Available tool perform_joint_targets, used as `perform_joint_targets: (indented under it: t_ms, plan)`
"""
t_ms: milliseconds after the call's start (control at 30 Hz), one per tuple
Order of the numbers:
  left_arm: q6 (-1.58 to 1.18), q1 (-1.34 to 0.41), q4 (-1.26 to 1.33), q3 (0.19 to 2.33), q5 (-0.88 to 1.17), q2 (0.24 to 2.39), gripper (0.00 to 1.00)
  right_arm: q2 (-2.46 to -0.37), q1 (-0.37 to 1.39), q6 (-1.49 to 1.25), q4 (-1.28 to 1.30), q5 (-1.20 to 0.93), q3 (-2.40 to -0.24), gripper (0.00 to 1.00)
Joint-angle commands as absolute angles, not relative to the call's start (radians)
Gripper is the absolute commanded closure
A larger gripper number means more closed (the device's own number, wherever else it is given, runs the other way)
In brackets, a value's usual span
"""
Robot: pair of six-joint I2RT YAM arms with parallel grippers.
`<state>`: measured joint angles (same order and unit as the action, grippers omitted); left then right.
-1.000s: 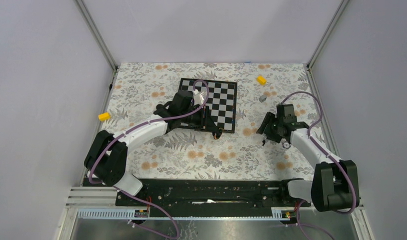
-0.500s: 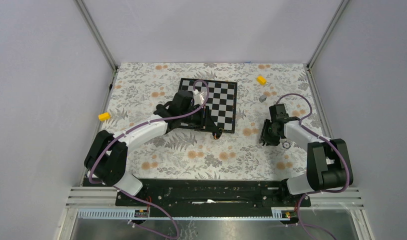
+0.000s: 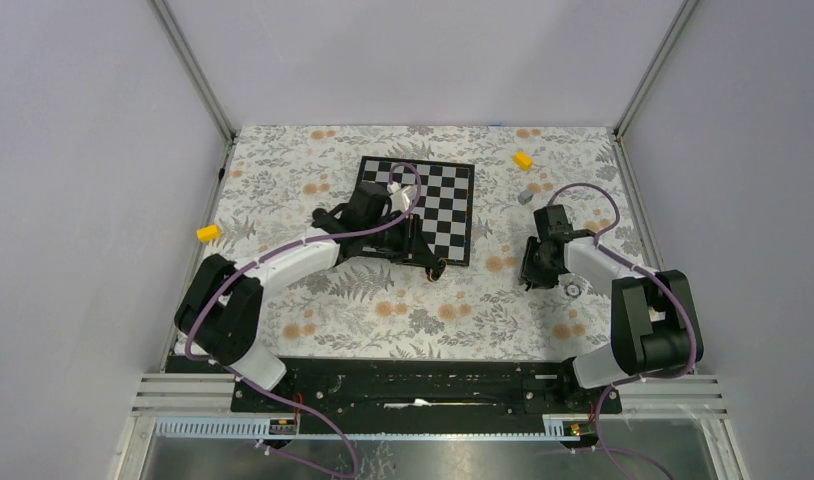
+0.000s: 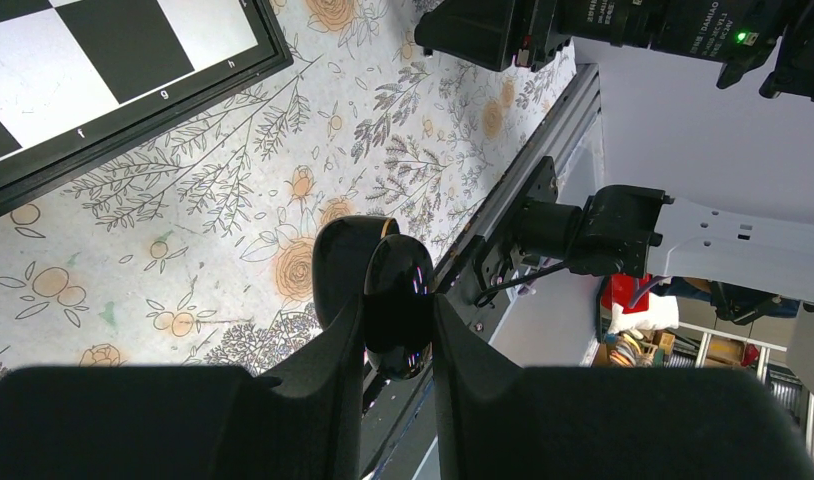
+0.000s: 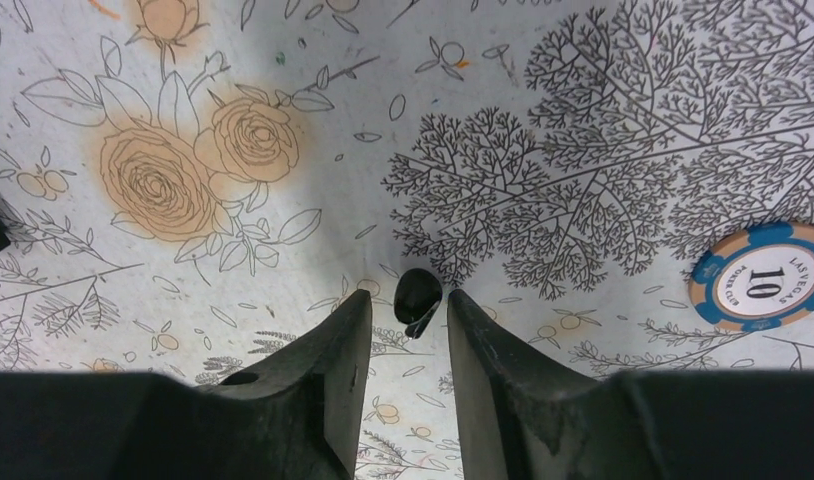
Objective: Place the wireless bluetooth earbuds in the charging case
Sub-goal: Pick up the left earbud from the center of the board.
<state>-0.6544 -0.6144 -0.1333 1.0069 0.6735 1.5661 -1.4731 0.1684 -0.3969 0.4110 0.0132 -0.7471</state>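
Note:
My left gripper (image 4: pixel 398 325) is shut on the charging case (image 4: pixel 396 300), a glossy black pebble with its lid (image 4: pixel 341 262) swung open, held above the floral mat. In the top view it (image 3: pixel 434 263) is at the chessboard's near right corner. My right gripper (image 5: pixel 408 300) is open and low over the mat, with one tiny glossy black earbud (image 5: pixel 418 293) lying between its fingertips, nearer the right finger (image 5: pixel 473 330). In the top view the right gripper (image 3: pixel 531 276) is at the right of the mat. No other earbud shows.
The chessboard (image 3: pixel 445 190) lies at the mat's centre back. A blue poker chip (image 5: pixel 768 281) lies just right of the right gripper, also seen from the top (image 3: pixel 573 289). A grey cube (image 3: pixel 525 197) and yellow blocks (image 3: pixel 523 159) (image 3: pixel 209 233) lie further off.
The right gripper has moved down to the mat and its arm has folded in. The left arm has barely moved and still holds the case.

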Motion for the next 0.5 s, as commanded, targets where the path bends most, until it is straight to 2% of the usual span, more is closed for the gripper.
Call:
perform_joint_targets:
  t_ms: [0, 233, 467]
  plan:
    - [-0.64, -0.618, -0.118, 1.061, 0.689, 1.568, 1.0, -1.51, 0.175, -0.376, 0.426, 0.056, -0.787, 0.6]
    - [-0.639, -0.618, -0.123, 1.069, 0.688, 1.578, 1.0, -1.532, 0.176, -0.377, 0.427, 0.062, -0.791, 0.66]
    - [-0.639, -0.618, -0.124, 1.078, 0.696, 1.591, 1.0, -1.519, 0.178, -0.376, 0.427, 0.045, -0.783, 0.83]
